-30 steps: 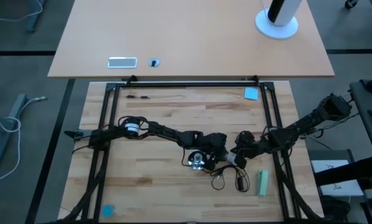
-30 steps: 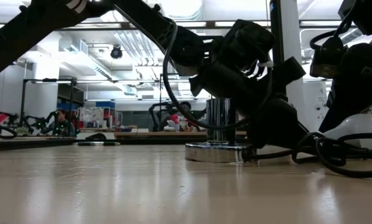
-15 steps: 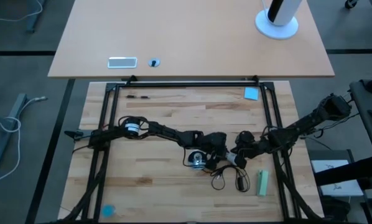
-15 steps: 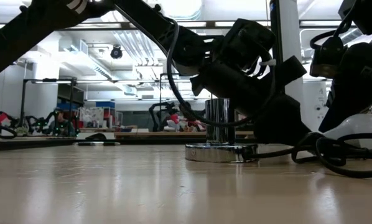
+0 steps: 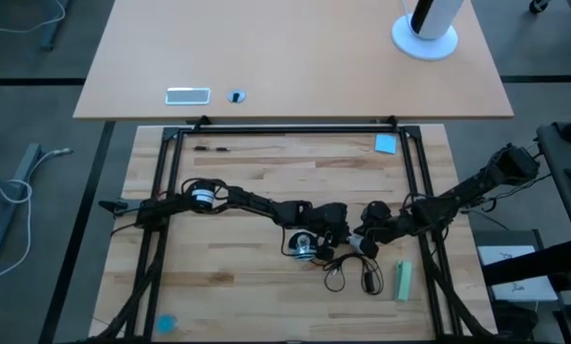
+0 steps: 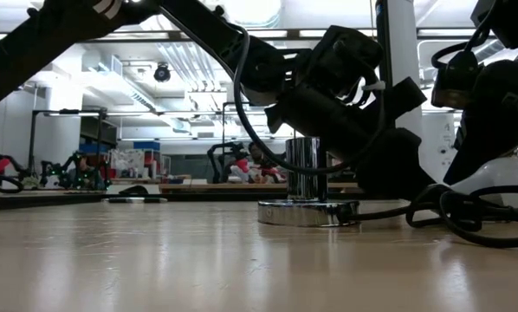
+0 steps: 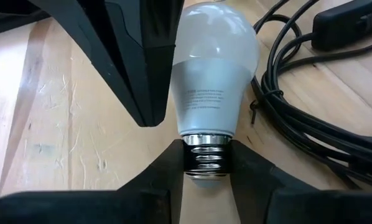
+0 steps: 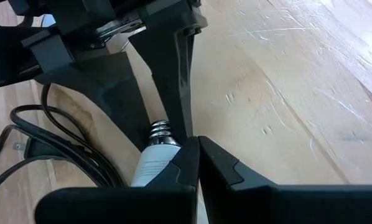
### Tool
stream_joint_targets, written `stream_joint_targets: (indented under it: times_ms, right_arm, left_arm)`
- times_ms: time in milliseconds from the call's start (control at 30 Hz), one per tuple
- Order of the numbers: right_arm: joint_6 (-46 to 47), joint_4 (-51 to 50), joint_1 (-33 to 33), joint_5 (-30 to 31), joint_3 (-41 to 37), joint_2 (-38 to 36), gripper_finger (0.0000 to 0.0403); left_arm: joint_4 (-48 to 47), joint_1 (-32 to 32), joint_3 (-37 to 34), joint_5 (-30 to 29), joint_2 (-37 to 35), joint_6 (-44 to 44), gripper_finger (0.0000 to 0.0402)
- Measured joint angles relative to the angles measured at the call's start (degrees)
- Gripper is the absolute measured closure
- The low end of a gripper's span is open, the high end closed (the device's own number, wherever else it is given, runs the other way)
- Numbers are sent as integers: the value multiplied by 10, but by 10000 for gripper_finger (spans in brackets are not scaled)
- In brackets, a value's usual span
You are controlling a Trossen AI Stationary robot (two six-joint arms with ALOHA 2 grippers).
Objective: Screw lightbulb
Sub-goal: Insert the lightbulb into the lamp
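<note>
The lightbulb (image 7: pixel 214 68) lies on the wooden table, its glass end away from my left gripper and its silvery screw base toward it. My left gripper (image 7: pixel 206 155) reaches in from the table's left, shut on that base. My right gripper (image 8: pixel 198 146) is shut and comes from the table's right, alongside the bulb (image 8: pixel 150 169). In the high view both grippers (image 5: pixel 341 241) (image 5: pixel 358 241) meet near the table's middle, and the bulb is mostly hidden under them. The silver socket (image 5: pixel 305 247) (image 6: pixel 307 211) stands on its flat disc just left of them. My left gripper pinches the bulb's threaded screw base (image 7: pixel 204 163) between its two fingertips, one on each side. The fingers come slanting down from the table's left, in line with the bulb's length. My right gripper lies with the outer side of one shut finger (image 7: pixel 142 74) against the bulb's grey neck (image 7: pixel 181 81).
A black cord with a plug (image 5: pixel 348 275) (image 7: pixel 310 106) loops on the table right beside the bulb and toward the near edge. A pale green block (image 5: pixel 403 280) lies near the front right. A small blue piece (image 5: pixel 386 143) sits at the far right.
My left wrist has rolled a little in place; its cable loop has swung in the low view. Nothing else has visibly moved.
</note>
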Motion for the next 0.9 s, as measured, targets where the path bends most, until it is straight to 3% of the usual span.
stream_joint_targets:
  times_ms: [233, 500, 767, 900]
  right_arm:
    - [-3, -17, 0, 34, 7, -14, 403]
    - [7, -187, 2, 125, 109, -71, 403]
    - [-80, -244, 25, 196, 218, -164, 403]
    - [-117, -244, 50, 232, 247, -214, 403]
  left_arm:
    - [-3, -2, 0, -18, -4, -10, 310]
    - [21, -6, 0, -40, -11, -53, 310]
    - [55, -21, 0, -70, -52, -56, 310]
    - [54, -23, -6, -111, -79, -57, 310]
